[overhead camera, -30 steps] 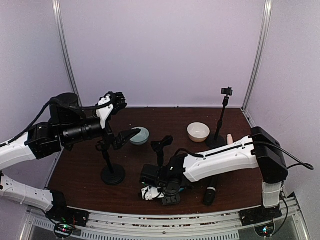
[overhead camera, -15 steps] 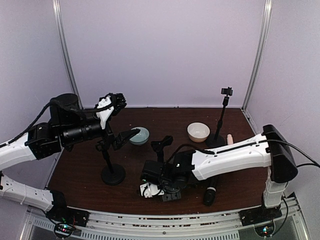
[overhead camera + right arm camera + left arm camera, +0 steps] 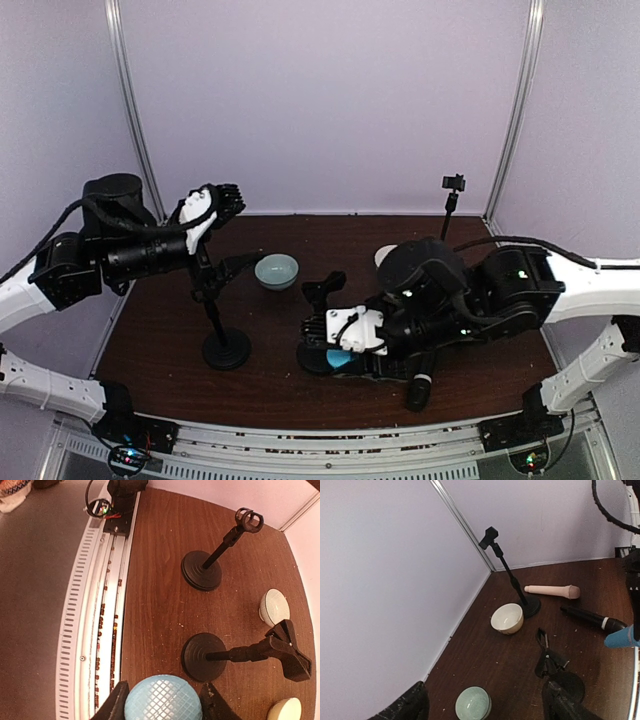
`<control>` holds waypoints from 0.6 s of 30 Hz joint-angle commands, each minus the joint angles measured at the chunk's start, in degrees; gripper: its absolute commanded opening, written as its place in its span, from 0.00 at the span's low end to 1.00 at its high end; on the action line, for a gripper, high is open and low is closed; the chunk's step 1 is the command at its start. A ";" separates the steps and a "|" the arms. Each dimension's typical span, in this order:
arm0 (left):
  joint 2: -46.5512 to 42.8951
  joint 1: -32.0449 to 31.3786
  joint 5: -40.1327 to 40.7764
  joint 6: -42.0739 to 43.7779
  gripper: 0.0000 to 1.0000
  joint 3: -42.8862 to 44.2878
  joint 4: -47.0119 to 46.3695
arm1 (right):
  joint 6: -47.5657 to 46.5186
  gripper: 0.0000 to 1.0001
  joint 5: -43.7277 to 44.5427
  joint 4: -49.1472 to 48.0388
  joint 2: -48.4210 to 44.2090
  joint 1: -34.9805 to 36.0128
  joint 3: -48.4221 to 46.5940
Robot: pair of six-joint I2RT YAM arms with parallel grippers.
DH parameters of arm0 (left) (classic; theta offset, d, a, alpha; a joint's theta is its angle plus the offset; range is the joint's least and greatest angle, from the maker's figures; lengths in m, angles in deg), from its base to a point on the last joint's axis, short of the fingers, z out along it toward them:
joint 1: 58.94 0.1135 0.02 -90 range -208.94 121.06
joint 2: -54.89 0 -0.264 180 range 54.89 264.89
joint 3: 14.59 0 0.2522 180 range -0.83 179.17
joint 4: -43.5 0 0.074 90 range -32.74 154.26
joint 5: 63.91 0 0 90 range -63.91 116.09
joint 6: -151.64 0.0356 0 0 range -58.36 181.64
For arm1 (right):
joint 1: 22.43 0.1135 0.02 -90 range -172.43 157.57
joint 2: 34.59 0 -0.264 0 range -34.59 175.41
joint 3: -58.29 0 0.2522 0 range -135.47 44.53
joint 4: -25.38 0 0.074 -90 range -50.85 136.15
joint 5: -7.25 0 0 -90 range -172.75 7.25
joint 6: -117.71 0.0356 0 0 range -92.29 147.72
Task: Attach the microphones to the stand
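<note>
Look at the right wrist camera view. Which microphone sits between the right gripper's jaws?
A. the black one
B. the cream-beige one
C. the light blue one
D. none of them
C: the mesh head of the light blue microphone fills the gap between the jaws of the right gripper, while the black microphone and the cream-beige microphone lie on the table.

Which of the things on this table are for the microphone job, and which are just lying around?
For the job: light blue microphone, black microphone, cream microphone, left stand, middle stand, far stand.
Just lying about: pale green bowl, cream bowl.
</note>
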State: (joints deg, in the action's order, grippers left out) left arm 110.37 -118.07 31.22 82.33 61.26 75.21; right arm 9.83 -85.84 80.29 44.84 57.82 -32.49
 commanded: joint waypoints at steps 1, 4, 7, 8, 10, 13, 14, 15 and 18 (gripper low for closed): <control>1.44 -2.32 -3.13 -5.65 0.78 5.27 10.61 | 6.49 0.18 -4.66 -8.13 -6.39 -2.28 4.90; -0.87 -6.96 -2.53 -9.47 0.78 0.89 8.08 | 9.56 0.18 -4.65 -11.75 -10.48 -4.13 6.94; -0.44 -13.13 0.09 -12.56 0.79 -2.65 3.49 | 11.88 0.17 -4.69 -15.52 -13.50 -5.49 8.60; 0.65 -14.67 0.13 -13.69 0.78 -2.77 2.06 | 12.43 0.16 -4.74 -16.45 -14.08 -5.84 8.92; 3.64 -17.65 -1.76 -15.67 0.78 -2.18 -0.24 | 13.24 0.16 -4.38 -17.61 -14.91 -6.61 8.99; 7.66 -20.01 -2.05 -16.88 0.78 -0.92 -3.11 | 14.56 0.15 -1.49 -19.56 -16.42 -7.03 9.35; 8.85 -20.25 -1.74 -17.27 0.78 -0.72 -4.33 | 14.93 0.15 -0.36 -21.02 -17.15 -7.03 10.25; 9.84 -20.31 -1.29 -17.83 0.77 -0.75 -5.82 | 15.60 0.15 0.23 -22.38 -17.92 -7.16 11.01; 13.00 -20.32 -0.39 -18.83 0.76 -0.07 -10.30 | 16.89 0.14 0.09 -25.73 -19.67 -7.22 12.96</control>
State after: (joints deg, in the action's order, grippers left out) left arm 120.91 -138.29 29.91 66.81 59.40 74.73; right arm 23.59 -87.81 61.87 27.73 51.00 -21.67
